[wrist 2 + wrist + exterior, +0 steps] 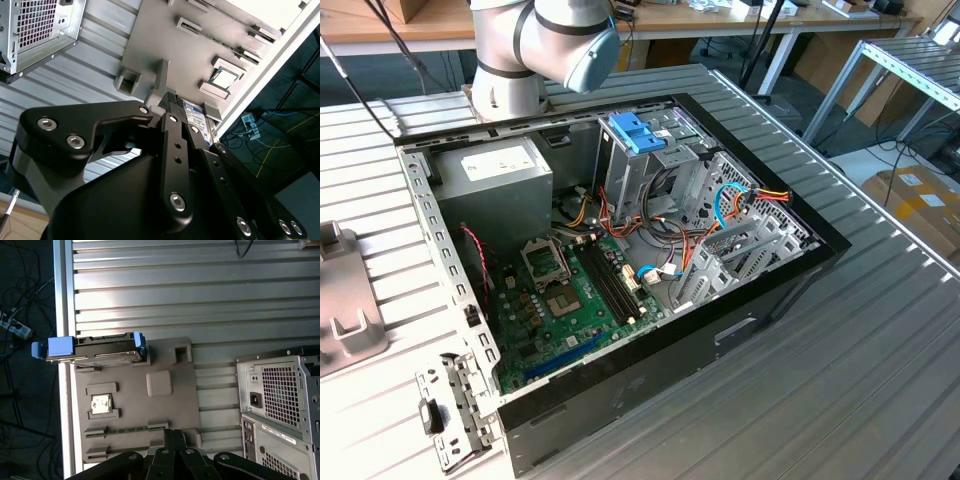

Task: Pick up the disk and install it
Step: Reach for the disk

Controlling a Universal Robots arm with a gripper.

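Observation:
The disk [92, 351] is a silver-grey drive in a light-blue plastic frame. It stands on its edge at one end of a grey holder tray [170, 405], by the table's rim. In the second wrist view a bit of the disk's white label [194, 115] shows just past my fingers. My gripper [173, 436] hangs above the other end of the tray, apart from the disk. Its black fingers [172, 130] are pressed together, shut on nothing. The open computer case [620, 250] lies on the ribbed metal table.
Inside the case are a drive cage with blue tabs [635, 130], a grey power supply box [500, 170], a green motherboard [570, 300] and loose cables. The tray also holds a processor chip [101, 404]. The case's rear panel [280, 410] stands beside the tray.

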